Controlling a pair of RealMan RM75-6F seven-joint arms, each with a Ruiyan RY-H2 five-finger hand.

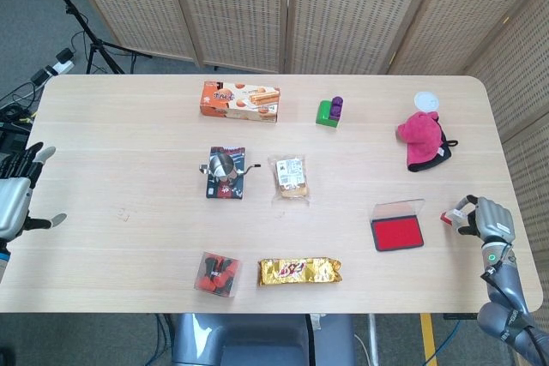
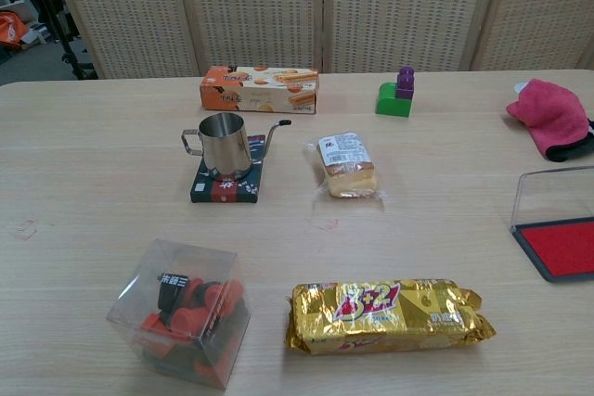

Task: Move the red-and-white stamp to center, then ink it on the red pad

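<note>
— Now, locating the red-and-white stamp (image 1: 448,217)?

— Lying near the right edge of the table (image 1: 129,143), seen only from the head view. Sitting just beside the red pad (image 1: 397,234), on the side away from the table's middle, with the pad's clear lid standing open.

— And touching anything?

— Touching the fingertips of the right robot hand (image 1: 485,217), or very nearly. Curling inward around the stamp's end, those fingers; looking like a pinch, yet too small in the picture for certainty about a firm hold.

— Pointing which way?

— Hard telling the long axis; appearing as a small block tilted slightly, white part toward the hand, red part toward the pad.

— Waiting where, the other one?

— Hovering at the far left edge, the left robot hand (image 1: 15,195), fingers spread and holding nothing. Well apart from the stamp, with the whole table width between.

— So favouring which arm?

— Favouring the right, clearly nearer. Judging the coming move as a carry leftward, passing over or around the pad toward the table's middle, where a snack packet (image 1: 290,176) and a steel pitcher (image 1: 225,165) are already sitting.

— Showing any of this from the chest view?

— Showing only the pad at the right border, neither robot hand nor stamp.
</note>
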